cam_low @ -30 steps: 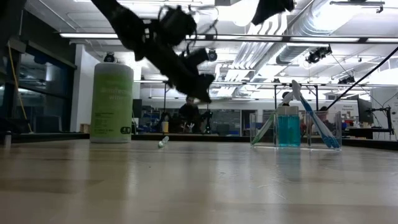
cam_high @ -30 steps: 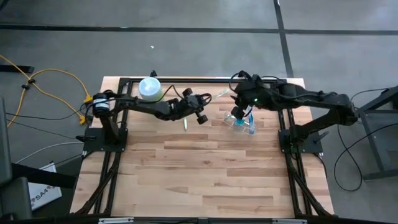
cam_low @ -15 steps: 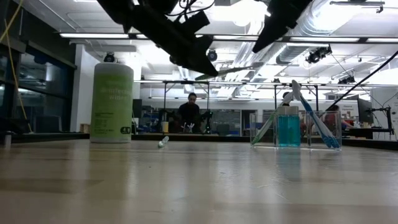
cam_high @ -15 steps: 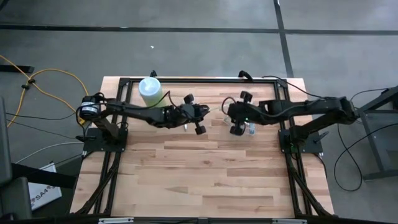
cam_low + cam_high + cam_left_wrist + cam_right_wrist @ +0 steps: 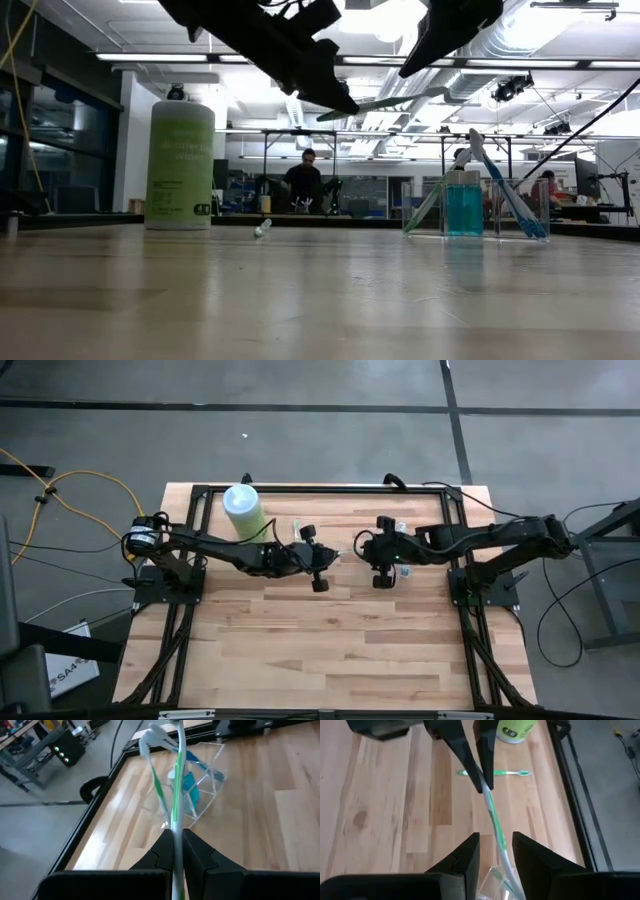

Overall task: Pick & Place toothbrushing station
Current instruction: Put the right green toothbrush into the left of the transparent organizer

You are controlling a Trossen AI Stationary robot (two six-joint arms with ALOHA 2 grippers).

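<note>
Wooden surface [image 5: 330, 630] carries the clear toothbrushing station [image 5: 475, 205]. Left end effector [image 5: 173, 845], raised beside the station, grips a green-white toothbrush [image 5: 176, 785]. Right end effector [image 5: 492, 851], above the station, is spread around that toothbrush.

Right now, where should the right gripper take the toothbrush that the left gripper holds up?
On the toothbrush's free shaft beyond the left gripper, coming end-on from the right. The thin shaft runs between the open right gripper's fingers, so closing there should clamp it.

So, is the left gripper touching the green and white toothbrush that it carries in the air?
Touching. The left wrist view shows the left gripper with both fingers pressed against the toothbrush handle, with no gap on either side.
</note>
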